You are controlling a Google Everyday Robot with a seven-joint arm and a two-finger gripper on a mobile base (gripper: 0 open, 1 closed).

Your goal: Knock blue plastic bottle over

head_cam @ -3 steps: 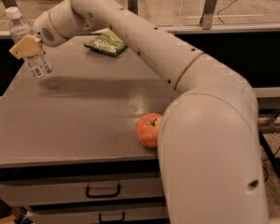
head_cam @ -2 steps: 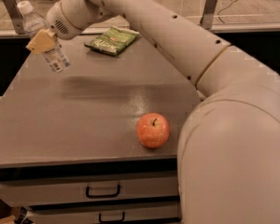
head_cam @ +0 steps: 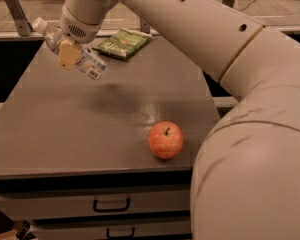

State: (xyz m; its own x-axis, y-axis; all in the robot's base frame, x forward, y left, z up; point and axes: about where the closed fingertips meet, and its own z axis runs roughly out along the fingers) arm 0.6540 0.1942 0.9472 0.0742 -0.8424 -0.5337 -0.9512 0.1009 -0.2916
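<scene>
The blue plastic bottle (head_cam: 91, 65) is a small clear bottle with a white cap and a white label. It is tilted steeply, with its cap up to the left and its base down to the right. It hangs above the grey table (head_cam: 60, 134) at the back left, and its shadow lies on the tabletop below. My gripper (head_cam: 70, 53) is shut around the bottle's middle. One tan finger pad (head_cam: 69, 53) shows in front of it. My big white arm reaches in from the right.
A red apple (head_cam: 165, 140) sits near the table's front edge at centre right. A green snack bag (head_cam: 121, 43) lies at the back centre. Drawers with dark handles (head_cam: 111, 204) are below the tabletop. A railing runs behind.
The gripper and the bottle have shifted right and toward the table's middle. The bottle has tilted further, from near upright to steeply slanted. The apple and bag have not moved.
</scene>
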